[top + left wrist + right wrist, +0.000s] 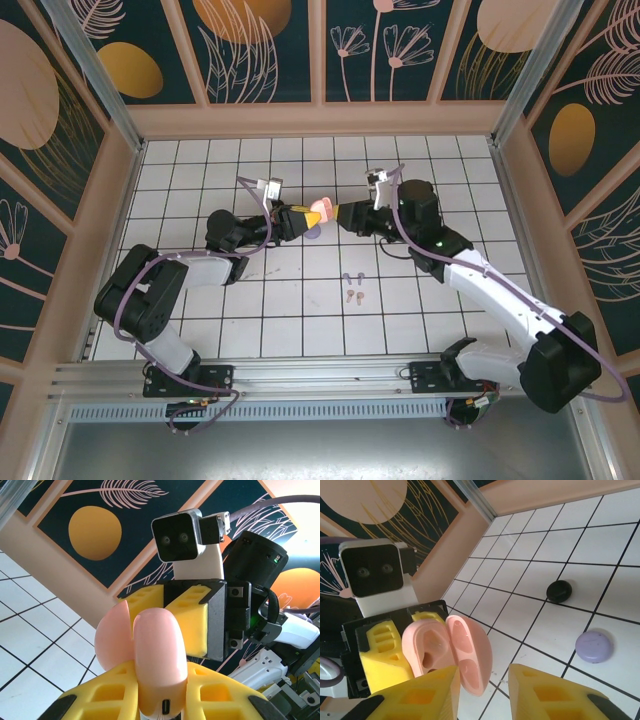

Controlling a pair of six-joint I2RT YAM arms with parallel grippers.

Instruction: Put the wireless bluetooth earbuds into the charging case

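Left end effector (160, 692) clamps one open pink charging case (155, 645). Right end effector (485, 680) stands released, jaws apart. Tabletop (200, 180) carries one black case (558, 591), one lavender case (594, 646) and four earbuds (349, 296).

Robotics lab test cell, pretty sure: left arm (150, 290), right arm (500, 300) bolted to aluminium rail (320, 376), metal frame post (92, 70), printed leaf-pattern wall panels (265, 45) boxing in white tile floor (300, 320).
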